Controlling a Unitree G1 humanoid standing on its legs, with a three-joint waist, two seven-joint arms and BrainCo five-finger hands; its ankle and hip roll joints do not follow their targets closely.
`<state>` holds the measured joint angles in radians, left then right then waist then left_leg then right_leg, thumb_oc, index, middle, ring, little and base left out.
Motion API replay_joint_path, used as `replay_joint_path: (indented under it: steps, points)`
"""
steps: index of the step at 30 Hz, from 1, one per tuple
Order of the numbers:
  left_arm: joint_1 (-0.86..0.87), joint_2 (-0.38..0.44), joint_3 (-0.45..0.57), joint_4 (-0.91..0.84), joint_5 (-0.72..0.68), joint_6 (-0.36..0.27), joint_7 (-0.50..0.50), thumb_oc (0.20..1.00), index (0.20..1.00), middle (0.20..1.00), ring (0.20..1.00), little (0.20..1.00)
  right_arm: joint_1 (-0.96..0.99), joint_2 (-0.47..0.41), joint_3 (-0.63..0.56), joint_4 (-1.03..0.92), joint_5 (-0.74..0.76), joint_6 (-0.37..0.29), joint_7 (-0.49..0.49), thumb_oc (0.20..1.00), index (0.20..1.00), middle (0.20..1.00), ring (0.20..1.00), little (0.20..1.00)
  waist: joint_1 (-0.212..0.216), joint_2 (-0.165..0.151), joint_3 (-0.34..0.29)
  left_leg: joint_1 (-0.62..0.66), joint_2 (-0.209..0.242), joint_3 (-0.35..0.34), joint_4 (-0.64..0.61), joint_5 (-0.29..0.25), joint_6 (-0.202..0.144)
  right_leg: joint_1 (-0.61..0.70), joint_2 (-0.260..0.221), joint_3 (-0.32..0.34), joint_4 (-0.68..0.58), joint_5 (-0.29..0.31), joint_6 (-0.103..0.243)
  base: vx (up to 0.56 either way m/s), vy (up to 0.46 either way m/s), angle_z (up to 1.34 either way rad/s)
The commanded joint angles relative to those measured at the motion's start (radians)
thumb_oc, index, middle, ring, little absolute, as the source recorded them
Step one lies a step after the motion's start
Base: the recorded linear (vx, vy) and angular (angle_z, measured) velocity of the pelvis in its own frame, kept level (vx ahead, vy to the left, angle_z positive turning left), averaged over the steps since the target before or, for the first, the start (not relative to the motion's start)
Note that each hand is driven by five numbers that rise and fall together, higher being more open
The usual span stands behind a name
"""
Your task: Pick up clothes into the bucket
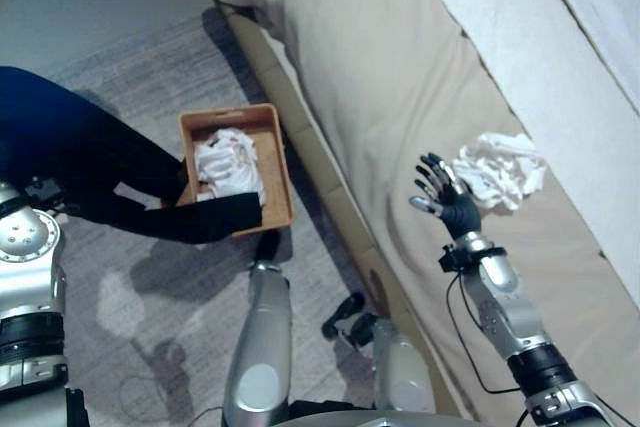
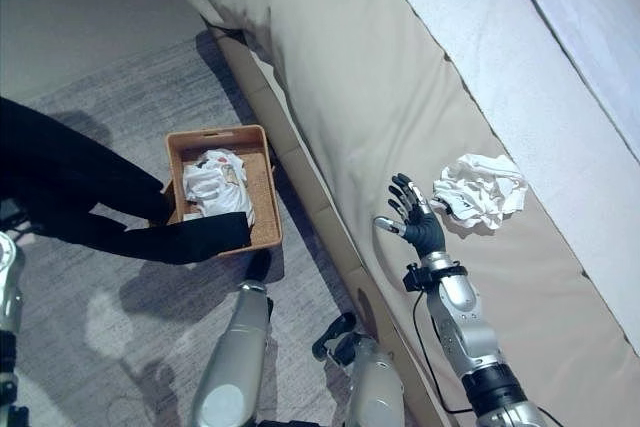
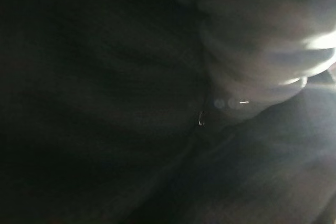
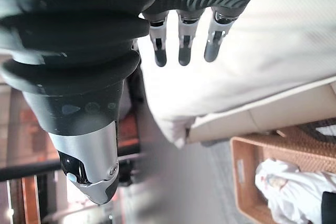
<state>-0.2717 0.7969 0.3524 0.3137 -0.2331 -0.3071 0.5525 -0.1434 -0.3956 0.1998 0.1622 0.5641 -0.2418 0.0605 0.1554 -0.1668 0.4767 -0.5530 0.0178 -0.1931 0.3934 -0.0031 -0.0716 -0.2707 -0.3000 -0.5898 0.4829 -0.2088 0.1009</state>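
Beige bed (image 1: 400,97) fills the scene's right side; beside it on the grey rug (image 1: 150,77) stands one orange basket (image 1: 283,182). A long black garment (image 1: 110,177) drapes over the basket's near rim, hiding the left hand, whose fingers I cannot tell. One white cloth (image 1: 228,165) lies in the basket, another white bundle (image 1: 500,169) on the bed, just beyond the right hand (image 1: 447,199), whose fingers are spread, holding nothing.

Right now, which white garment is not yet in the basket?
The crumpled white garment on the bed, beside the open right hand; the other white garment already lies in the basket.
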Motion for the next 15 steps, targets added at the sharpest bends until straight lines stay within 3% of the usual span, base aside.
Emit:
replay_joint_path:
  steps: [1, 10, 15]
  points:
    - [-0.092, 0.019, 0.013, -0.023, -0.064, -0.103, 0.039, 0.2, 0.2, 0.2, 0.2, 0.2, -0.008, -0.016, -0.006, -0.048, 0.019, -0.079, -0.021, 1.0, 1.0, 1.0, 1.0, 1.0, -0.001, 0.005, -0.013, 0.035, 0.035, 0.025, 0.012, -0.063, 0.016, 0.029, -0.048, 0.069, -0.081, 0.155, 0.085, 0.0, 0.0, 0.0]
    - [-0.152, -0.049, -0.05, -0.064, -0.107, -0.118, 0.03, 0.2, 0.2, 0.2, 0.2, 0.2, -0.023, -0.022, 0.005, -0.063, 0.013, -0.079, -0.035, 1.0, 1.0, 1.0, 1.0, 1.0, -0.019, 0.011, 0.011, 0.012, 0.031, 0.033, 0.006, -0.058, 0.017, -0.007, -0.052, 0.076, -0.079, 0.158, 0.082, -0.01, 0.005, 0.0]
    - [-0.227, -0.073, -0.099, -0.056, -0.215, -0.155, -0.01, 0.2, 0.2, 0.2, 0.2, 0.2, -0.066, -0.031, 0.034, -0.068, 0.001, -0.072, -0.044, 1.0, 1.0, 1.0, 1.0, 1.0, -0.039, 0.011, 0.043, -0.059, 0.027, 0.036, 0.051, -0.062, 0.02, -0.082, -0.05, 0.093, -0.046, 0.157, 0.078, -0.07, 0.02, -0.01]
